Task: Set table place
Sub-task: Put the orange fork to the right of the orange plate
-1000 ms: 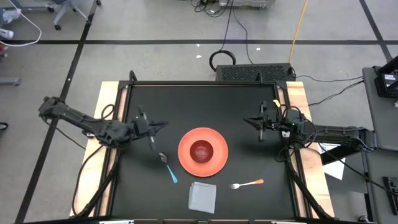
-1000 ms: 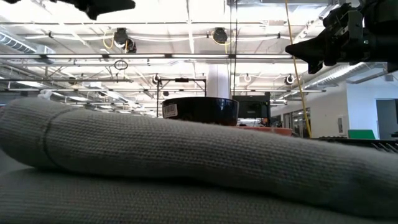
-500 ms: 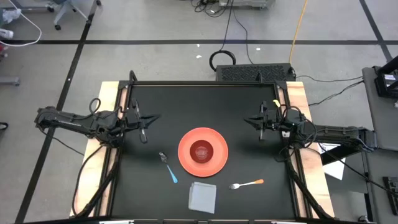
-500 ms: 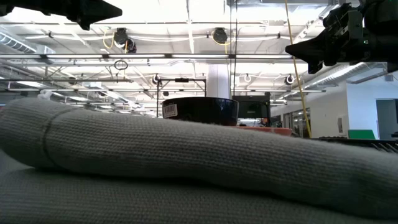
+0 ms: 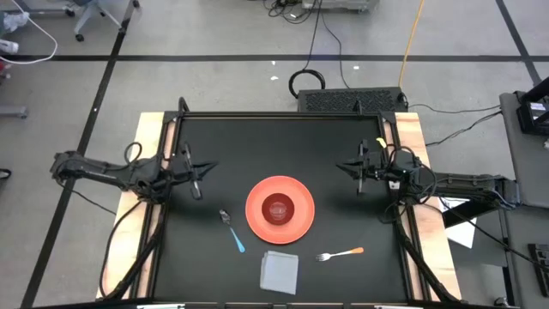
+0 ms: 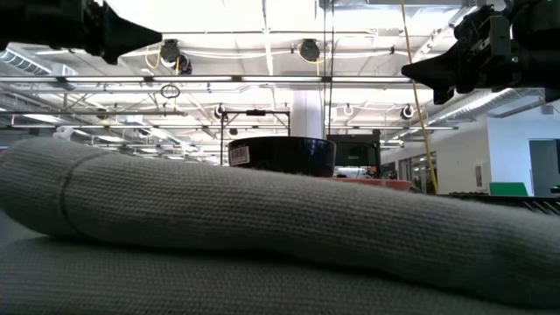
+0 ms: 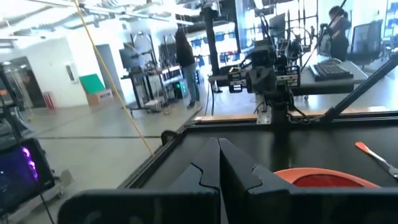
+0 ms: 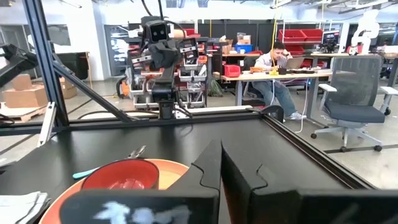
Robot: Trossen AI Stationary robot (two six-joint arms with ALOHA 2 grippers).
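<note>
On the black table (image 5: 283,137) an orange plate (image 5: 300,225) carries a red bowl (image 5: 277,209). A blue-handled spoon (image 5: 232,230) lies left of the plate, and an orange-handled fork (image 5: 340,253) lies near its front right. A folded grey napkin (image 5: 280,270) lies at the near edge and fills the low view's foreground (image 6: 262,227). My left gripper (image 5: 210,166) hovers shut over the table's left side, far-left of the plate. My right gripper (image 5: 340,166) hovers shut over the right side. Both point level toward the middle and hold nothing (image 7: 219,163) (image 8: 221,165).
Both arms reach in over the wooden side strips (image 5: 150,129). A black box (image 5: 352,99) and cables lie on the floor beyond the far edge. Bare table top lies between the grippers and behind the plate. A person (image 8: 277,68) sits at a desk far beyond the table.
My left gripper has drawn back from near the spoon toward the table's left edge and sunk a little, staying shut with nothing in it. The plate, bowl, spoon, fork and napkin have kept their places.
</note>
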